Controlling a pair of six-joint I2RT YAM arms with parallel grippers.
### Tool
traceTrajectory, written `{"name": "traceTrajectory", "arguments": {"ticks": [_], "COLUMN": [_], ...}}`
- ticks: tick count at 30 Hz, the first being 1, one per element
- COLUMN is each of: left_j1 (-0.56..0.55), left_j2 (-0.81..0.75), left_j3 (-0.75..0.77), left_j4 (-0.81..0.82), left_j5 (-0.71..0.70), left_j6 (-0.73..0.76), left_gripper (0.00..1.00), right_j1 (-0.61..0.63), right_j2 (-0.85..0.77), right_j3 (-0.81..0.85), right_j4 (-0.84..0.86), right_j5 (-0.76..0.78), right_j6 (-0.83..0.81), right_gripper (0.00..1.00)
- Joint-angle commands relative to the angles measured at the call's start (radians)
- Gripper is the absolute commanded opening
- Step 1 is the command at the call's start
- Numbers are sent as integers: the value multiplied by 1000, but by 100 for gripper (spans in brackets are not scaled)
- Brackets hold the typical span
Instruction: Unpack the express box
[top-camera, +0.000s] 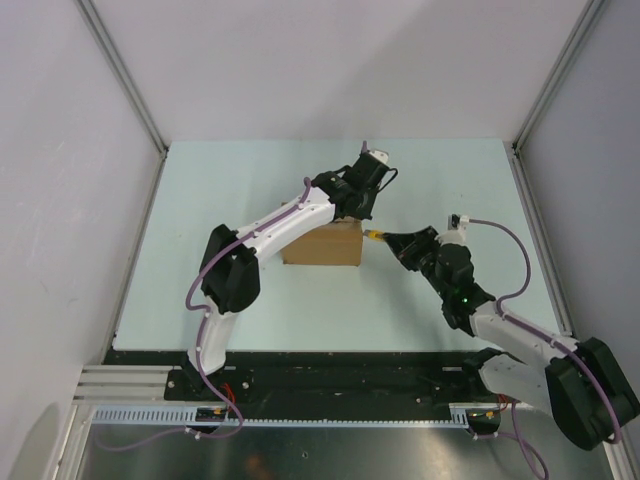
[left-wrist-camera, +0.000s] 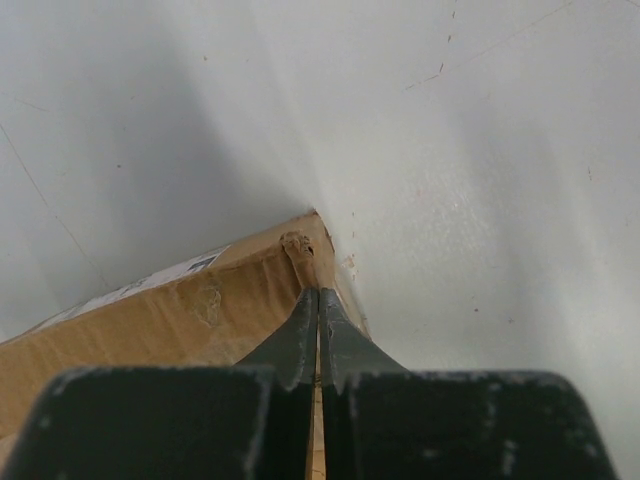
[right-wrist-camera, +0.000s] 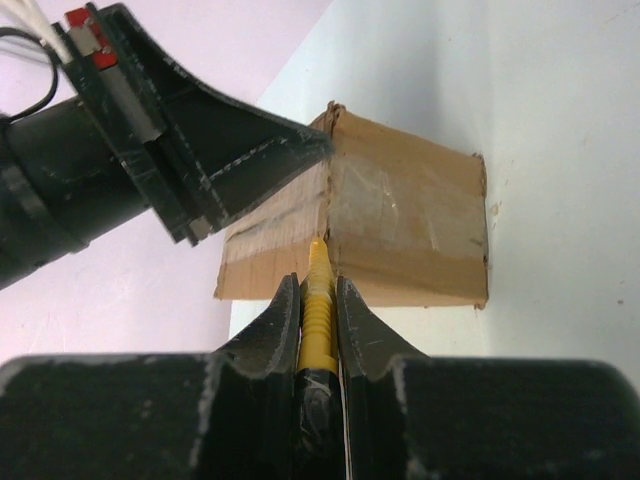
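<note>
Top external view, hidden: the left gripper (top-camera: 346, 212) and its wrist cover the far right corner of the express box (top-camera: 318, 248). Most of the box top lies under that arm, so its flaps cannot be made out.
Right wrist view, cut off: the yellow utility knife (right-wrist-camera: 318, 318) shows only as a ribbed yellow body between the fingers. Its rear is lost in the gripper's dark housing, and the tip is too small to make out a blade.
Left wrist view, cut off: only one upper edge and one corner of the box appear. A scrap of white label (left-wrist-camera: 150, 283) runs off to the left, and the rest sits beneath the gripper body.
Left gripper: fingers pressed together with a hairline tan slit between them. Whether cardboard is nipped there cannot be told.
Right gripper (top-camera: 384, 238): narrow, clamped on the knife, which juts forward past the fingertips.
Box relative to left gripper: directly under the fingertips, which sit on its top edge at the corner.
Box relative to right gripper: just ahead of the fingertips, with a top edge facing them. The knife tip meets that edge, and clear tape (right-wrist-camera: 385, 215) lies on the face to the right of the tip.
Gripper to gripper: the left one reaches in from the right gripper's upper left, with its tips just above the knife tip.
Table (top-camera: 200, 200): pale green, with the box resting on it beyond the right gripper.
</note>
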Motion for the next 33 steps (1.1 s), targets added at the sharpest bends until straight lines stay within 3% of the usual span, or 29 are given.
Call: {"name": "traceTrajectory", "arguments": {"ticks": [1,9,14,18,21,24,26,29,33], "left_j1": [3,0,0,-2,-3,-5,-8,-19,-23], "left_j2": [79,58,30,-11,-63,-143,-216,-345,-548], "left_j3": [-16,33,126,174,162,105,30,-140,-401], "left_j4": [-105,-101,-103,-101,-101,-100,-100,-80,-8], "left_j5": [45,101,146,155,158,154,161,163,160], "left_j6": [-21,-18,-6,-6,-3,5,20,43,45], "left_gripper": [0,4,24,46,50,49,43,23,15], "right_j1": [-1,-78,-117,-137,-156,-168,-174,-177,-193], "right_j2": [-99,-104,-51,113,242,322,394,491,617], "right_j3": [-4,20,51,116,172,239,282,353,465], "right_j4": [-70,-101,-73,29,128,185,191,229,263], "right_j5": [-37,0,11,-16,-52,-52,-52,-66,-238], "right_j6": [-8,-33,-66,-135,-171,-197,-221,-253,-261], "right_gripper": [0,0,0,0,0,0,0,0,0]}}
